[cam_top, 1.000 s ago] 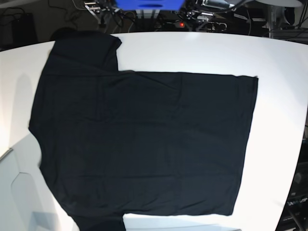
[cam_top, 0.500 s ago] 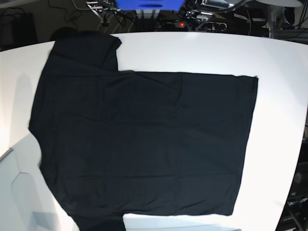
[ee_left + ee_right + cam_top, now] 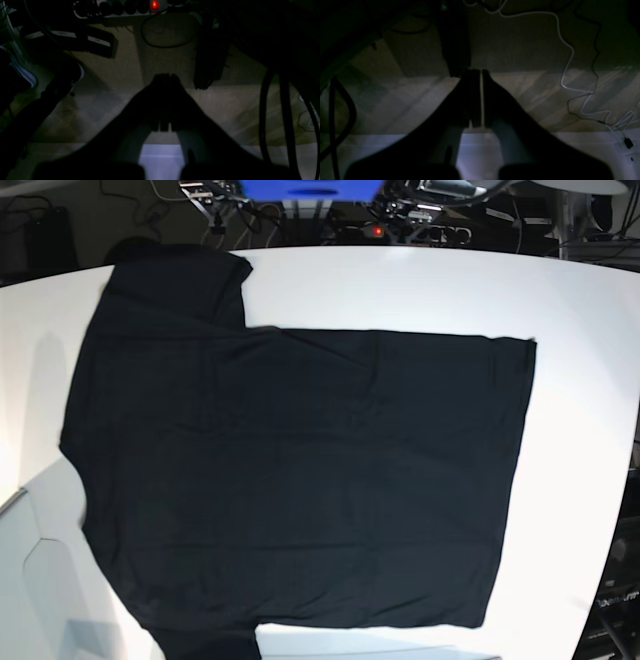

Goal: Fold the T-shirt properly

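1. One T-shirt (image 3: pixel 290 480) lies spread flat across the white table (image 3: pixel 580 380).
2. Left gripper (image 3: pixel 165 76) and right gripper (image 3: pixel 477 72) hang clenched, empty, over dim floor.
3. Cables (image 3: pixel 570 62) and a power strip (image 3: pixel 120 7) lie beyond.

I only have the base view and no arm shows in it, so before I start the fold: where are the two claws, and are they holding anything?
Observer: The left claw is shut and empty, hanging over the floor, off the table.
Operator: And the other one?
Observer: The right claw is shut too, nothing in it; only floor and a white cable lie under it.
Operator: Is any cloth near either wrist camera?
Observer: No. The T-shirt shows only in your view, spread flat on the white table; neither wrist view catches it.
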### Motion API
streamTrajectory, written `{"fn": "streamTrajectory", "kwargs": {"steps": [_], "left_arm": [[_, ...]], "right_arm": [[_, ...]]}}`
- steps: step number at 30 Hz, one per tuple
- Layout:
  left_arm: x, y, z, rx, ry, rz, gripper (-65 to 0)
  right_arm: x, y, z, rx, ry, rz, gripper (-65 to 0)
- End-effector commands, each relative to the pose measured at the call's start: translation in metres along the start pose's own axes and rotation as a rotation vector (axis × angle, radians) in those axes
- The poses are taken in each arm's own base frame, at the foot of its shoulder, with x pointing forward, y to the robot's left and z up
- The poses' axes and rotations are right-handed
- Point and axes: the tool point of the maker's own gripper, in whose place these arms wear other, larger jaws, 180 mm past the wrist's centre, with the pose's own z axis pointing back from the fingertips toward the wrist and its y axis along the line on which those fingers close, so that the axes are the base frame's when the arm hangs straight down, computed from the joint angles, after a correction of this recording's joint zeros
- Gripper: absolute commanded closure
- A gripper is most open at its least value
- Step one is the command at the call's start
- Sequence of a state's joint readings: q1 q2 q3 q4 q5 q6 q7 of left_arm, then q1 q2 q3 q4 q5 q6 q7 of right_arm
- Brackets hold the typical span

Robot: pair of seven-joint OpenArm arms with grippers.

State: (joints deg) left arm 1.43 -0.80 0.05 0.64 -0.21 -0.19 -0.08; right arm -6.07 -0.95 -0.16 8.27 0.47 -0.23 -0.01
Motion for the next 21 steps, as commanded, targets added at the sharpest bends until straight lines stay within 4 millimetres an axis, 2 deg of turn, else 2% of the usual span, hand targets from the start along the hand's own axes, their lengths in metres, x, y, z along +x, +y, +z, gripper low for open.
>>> {"fn": "streamTrajectory", "kwargs": {"steps": [1, 2, 4, 8, 13, 16, 18, 21], "left_arm": [[-0.008, 0.002, 0.0, 0.004, 0.011, -0.003, 0.0], [-0.014, 0.003, 0.0, 0.006, 0.019, -0.002, 0.0], [-0.003, 0.004, 0.001, 0.005, -0.015, -0.002, 0.0], [-0.001, 0.002, 0.004, 0.001, -0.065, -0.006, 0.0], [-0.013, 0.0, 0.006, -0.004, -0.068, -0.008, 0.0], [-0.024, 0.0, 0.007, -0.005, -0.053, -0.009, 0.0], [-0.029, 0.01, 0.007, 0.01, -0.047, -0.013, 0.0], [-0.032, 0.013, 0.007, 0.014, -0.043, -0.012, 0.0]], "right_arm": [[-0.002, -0.001, 0.0, 0.006, 0.002, -0.006, 0.0], [0.002, -0.006, 0.0, -0.002, -0.007, -0.007, 0.0], [0.004, -0.006, 0.002, -0.003, -0.026, -0.007, 0.0], [0.011, -0.008, 0.006, -0.004, -0.075, -0.007, 0.0], [0.005, -0.008, 0.006, -0.005, -0.072, -0.009, 0.0], [-0.009, -0.009, 0.007, -0.006, -0.052, -0.003, 0.0], [-0.011, -0.009, 0.007, -0.006, -0.049, -0.003, 0.0], [-0.022, -0.01, 0.008, -0.007, -0.032, -0.003, 0.0]]}}
